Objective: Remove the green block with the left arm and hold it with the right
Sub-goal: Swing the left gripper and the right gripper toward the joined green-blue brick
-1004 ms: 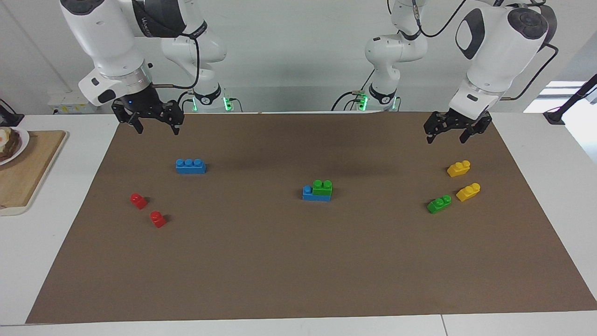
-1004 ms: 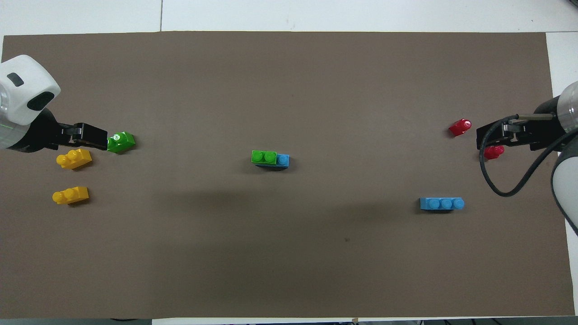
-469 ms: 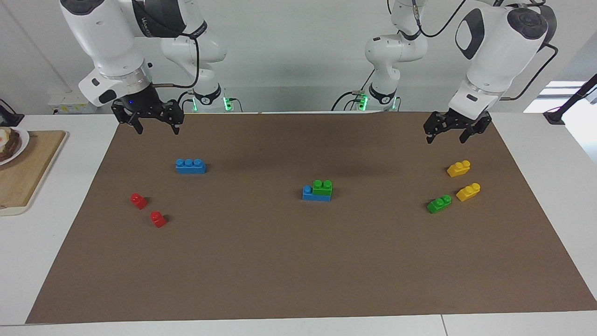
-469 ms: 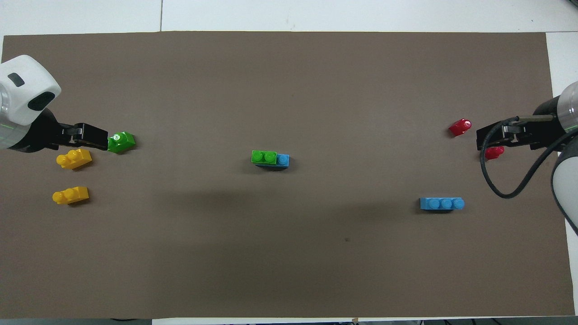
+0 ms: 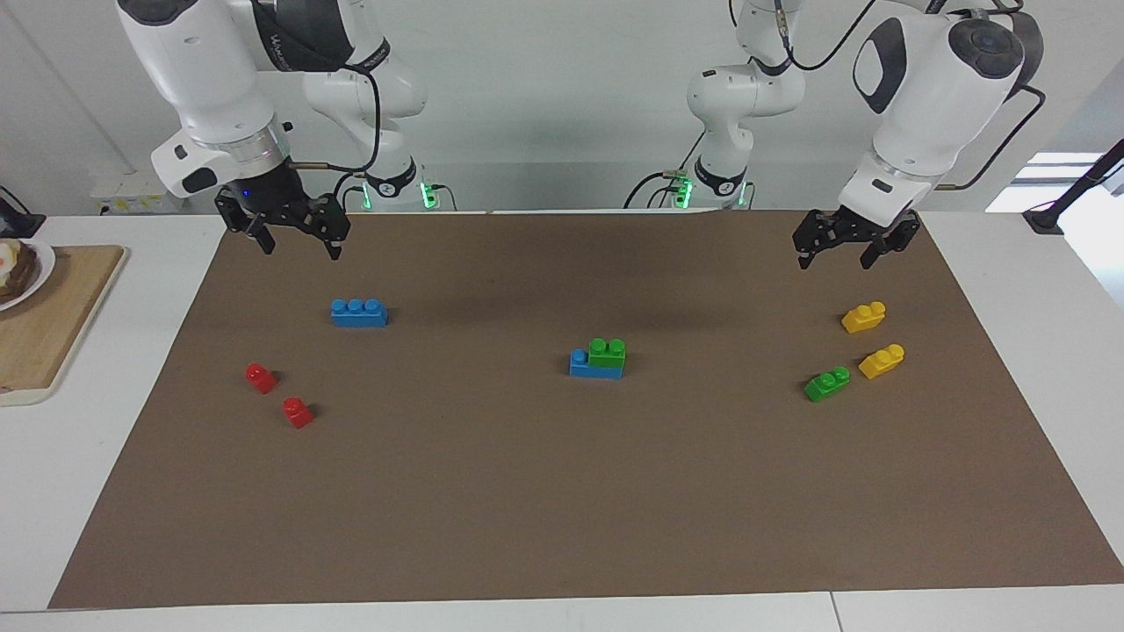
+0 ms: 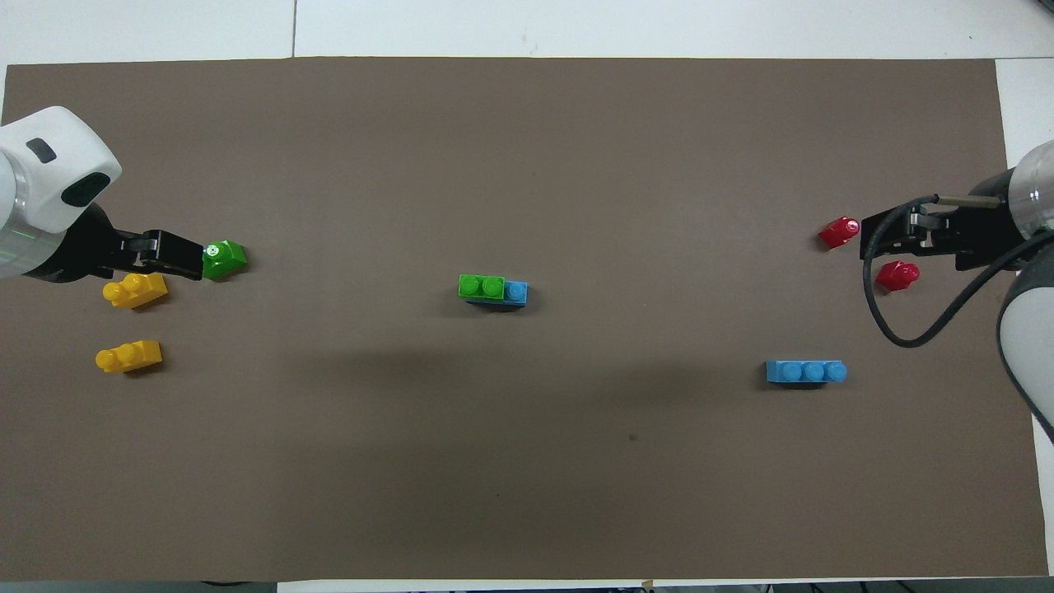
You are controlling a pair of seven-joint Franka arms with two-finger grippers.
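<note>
A green block (image 5: 607,351) (image 6: 481,286) with two studs sits on a blue brick (image 5: 581,364) (image 6: 515,291) in the middle of the brown mat. A second green block (image 5: 826,384) (image 6: 224,259) lies loose toward the left arm's end, beside two yellow bricks (image 5: 864,317) (image 5: 882,361). My left gripper (image 5: 834,257) (image 6: 177,255) hangs open in the air over the mat at that end, holding nothing. My right gripper (image 5: 300,250) (image 6: 885,243) hangs open and empty over the mat at the right arm's end.
A loose blue three-stud brick (image 5: 358,312) (image 6: 805,371) and two small red bricks (image 5: 261,377) (image 5: 298,412) lie toward the right arm's end. A wooden board (image 5: 53,325) with a plate stands off the mat at that end.
Both grippers have drifted slightly toward the middle of the table. No brick has moved.
</note>
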